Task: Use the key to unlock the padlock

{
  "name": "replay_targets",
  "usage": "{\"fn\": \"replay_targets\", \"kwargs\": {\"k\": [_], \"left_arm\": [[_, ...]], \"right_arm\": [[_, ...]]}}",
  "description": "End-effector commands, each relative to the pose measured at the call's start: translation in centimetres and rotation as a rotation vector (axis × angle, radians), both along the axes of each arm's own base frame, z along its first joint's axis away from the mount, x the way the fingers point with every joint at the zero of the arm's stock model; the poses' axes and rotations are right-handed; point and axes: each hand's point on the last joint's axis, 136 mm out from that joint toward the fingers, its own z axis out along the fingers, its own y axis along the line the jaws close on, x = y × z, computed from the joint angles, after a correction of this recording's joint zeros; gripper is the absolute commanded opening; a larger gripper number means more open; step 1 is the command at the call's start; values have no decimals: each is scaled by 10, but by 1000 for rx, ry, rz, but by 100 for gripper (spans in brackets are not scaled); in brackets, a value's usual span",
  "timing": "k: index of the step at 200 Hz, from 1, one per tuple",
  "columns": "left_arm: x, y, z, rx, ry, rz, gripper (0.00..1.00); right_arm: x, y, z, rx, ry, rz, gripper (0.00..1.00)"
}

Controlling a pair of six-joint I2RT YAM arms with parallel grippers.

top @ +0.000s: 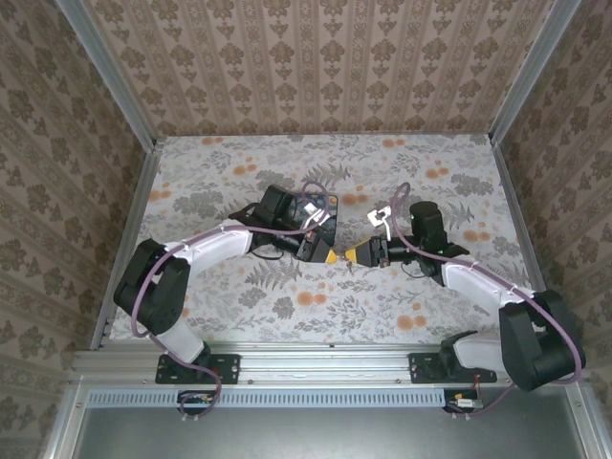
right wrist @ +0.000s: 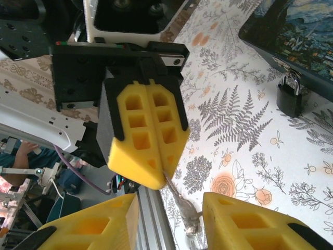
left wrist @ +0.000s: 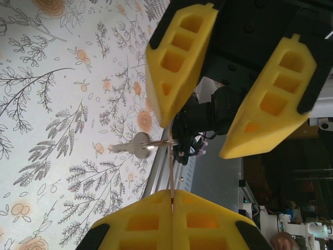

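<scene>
While the key looks midway through a handover, the padlock is not yet opened.
The left claw, fingers pressed together, pinches the key by its thin ring, apart from the blue tin. The right claw stands spread around the key, gripping nothing. The padlock sits on the surface right at the tin's edge, its shackle seemingly closed. By my reading, gripping the key firmly, inserting it and turning it all remain.
</scene>
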Motion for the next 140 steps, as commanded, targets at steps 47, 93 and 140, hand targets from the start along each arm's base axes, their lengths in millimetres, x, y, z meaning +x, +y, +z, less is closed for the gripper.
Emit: {"fn": "replay_targets", "kwargs": {"k": [47, 93, 140], "left_arm": [[-2, -1, 22, -56, -37, -20, 0], [1, -1, 27, -78, -41, -5, 0], [3, 3, 29, -84, -45, 8, 0]], "right_arm": [[6, 3, 9, 17, -51, 28, 35], [2, 2, 3, 12, -38, 29, 35], [2, 2, 1, 12, -32, 26, 34]]}}
